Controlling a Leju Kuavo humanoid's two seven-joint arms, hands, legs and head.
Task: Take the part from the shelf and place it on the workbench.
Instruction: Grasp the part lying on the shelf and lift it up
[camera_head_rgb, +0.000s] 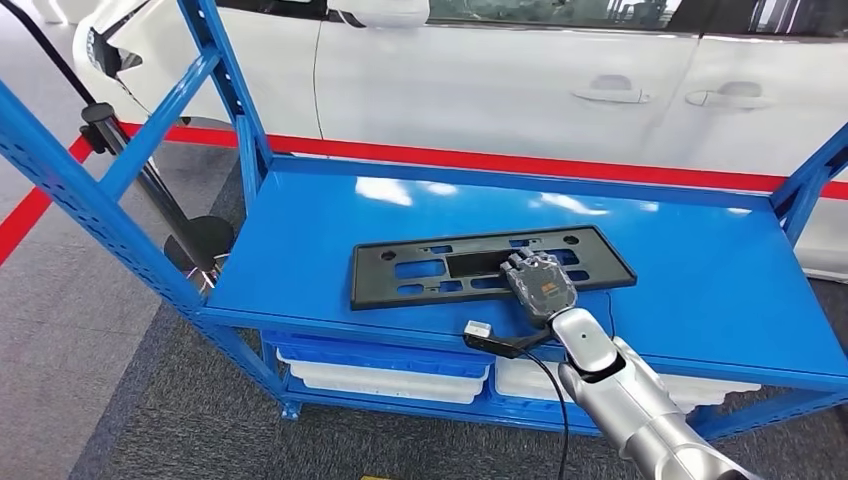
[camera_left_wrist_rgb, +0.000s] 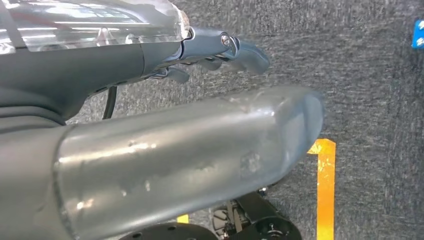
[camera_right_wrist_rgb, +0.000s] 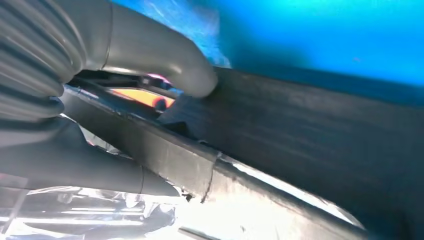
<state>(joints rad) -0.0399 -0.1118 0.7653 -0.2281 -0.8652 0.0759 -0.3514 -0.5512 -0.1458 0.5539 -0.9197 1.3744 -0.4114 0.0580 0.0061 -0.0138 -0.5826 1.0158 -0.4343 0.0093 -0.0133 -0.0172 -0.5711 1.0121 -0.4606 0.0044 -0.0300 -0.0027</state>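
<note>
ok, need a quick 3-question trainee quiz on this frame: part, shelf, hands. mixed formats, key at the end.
1. True or false: the black part lies flat on the blue shelf.
2. Which hand is on the part?
A. the left hand
B. the right hand
C. both hands
3. Fill in: under the shelf's top board sit white ____.

Key:
1. False. It is held above the shelf near the front edge.
2. B. The right hand holds the part near its right end; in the right wrist view the thumb presses on the part. The left hand hangs over grey floor.
3. Bins.
</note>
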